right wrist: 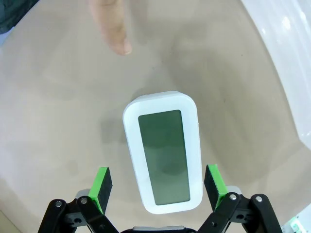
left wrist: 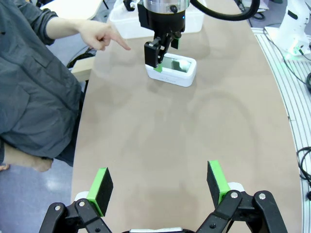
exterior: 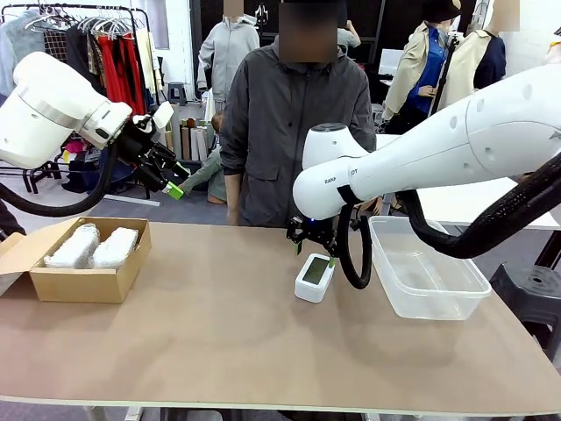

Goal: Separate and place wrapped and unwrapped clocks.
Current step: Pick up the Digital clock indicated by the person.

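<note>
The bare white clock [exterior: 314, 276] with a grey-green screen lies flat on the brown table, near its middle. My right gripper [exterior: 313, 251] hovers just above it, open. In the right wrist view the clock [right wrist: 165, 150] sits between the green pads [right wrist: 101, 188], which stand apart from its sides. Two bubble-wrapped clocks [exterior: 74, 246] [exterior: 116, 247] lie side by side in a cardboard box [exterior: 83, 285] at the left. My left gripper [exterior: 172, 178] hangs open and empty high above the table's left side. From the left wrist view, the left gripper [left wrist: 160, 184] faces the clock [left wrist: 172, 70] and the right gripper [left wrist: 164, 53].
A clear plastic tub [exterior: 425, 276] stands right of the clock. A person in a grey jacket stands at the far edge; one hand [left wrist: 104, 36] points a finger toward the clock, and the fingertip [right wrist: 114, 29] hovers just beyond it.
</note>
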`<state>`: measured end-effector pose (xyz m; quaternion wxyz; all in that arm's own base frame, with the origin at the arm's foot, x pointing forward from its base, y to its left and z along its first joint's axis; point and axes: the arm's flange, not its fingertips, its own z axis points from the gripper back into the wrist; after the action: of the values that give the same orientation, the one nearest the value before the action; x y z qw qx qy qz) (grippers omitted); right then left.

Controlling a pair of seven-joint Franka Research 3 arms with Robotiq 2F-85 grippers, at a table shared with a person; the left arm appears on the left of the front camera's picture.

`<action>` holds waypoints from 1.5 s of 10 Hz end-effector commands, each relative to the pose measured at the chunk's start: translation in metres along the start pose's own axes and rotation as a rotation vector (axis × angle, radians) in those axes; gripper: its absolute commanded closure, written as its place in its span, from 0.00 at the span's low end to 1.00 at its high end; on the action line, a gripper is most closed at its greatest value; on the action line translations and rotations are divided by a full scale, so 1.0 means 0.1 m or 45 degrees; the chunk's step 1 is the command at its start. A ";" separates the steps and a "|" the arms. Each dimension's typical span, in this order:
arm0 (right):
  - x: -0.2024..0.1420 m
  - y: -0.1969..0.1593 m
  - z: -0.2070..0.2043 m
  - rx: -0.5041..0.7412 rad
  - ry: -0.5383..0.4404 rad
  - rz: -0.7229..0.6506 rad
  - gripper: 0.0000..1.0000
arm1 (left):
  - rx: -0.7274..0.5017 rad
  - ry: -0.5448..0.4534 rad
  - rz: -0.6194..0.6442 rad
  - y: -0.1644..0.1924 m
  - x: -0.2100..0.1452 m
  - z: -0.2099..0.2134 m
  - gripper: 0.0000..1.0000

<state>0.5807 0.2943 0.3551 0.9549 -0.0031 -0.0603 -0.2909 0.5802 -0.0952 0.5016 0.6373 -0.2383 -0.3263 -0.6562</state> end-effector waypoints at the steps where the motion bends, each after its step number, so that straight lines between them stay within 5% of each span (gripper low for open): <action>1: 0.03 -0.04 0.02 0.008 0.006 0.015 0.00 | 0.002 0.001 -0.011 -0.01 0.00 0.01 0.00; 15: 0.24 -0.18 -0.47 0.085 0.072 0.092 0.00 | 0.002 0.001 -0.011 -0.01 0.00 0.01 0.00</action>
<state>0.5958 0.2676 0.3117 0.9636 0.0285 -0.0396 -0.2630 0.5802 -0.0952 0.5016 0.6372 -0.2383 -0.3264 -0.6562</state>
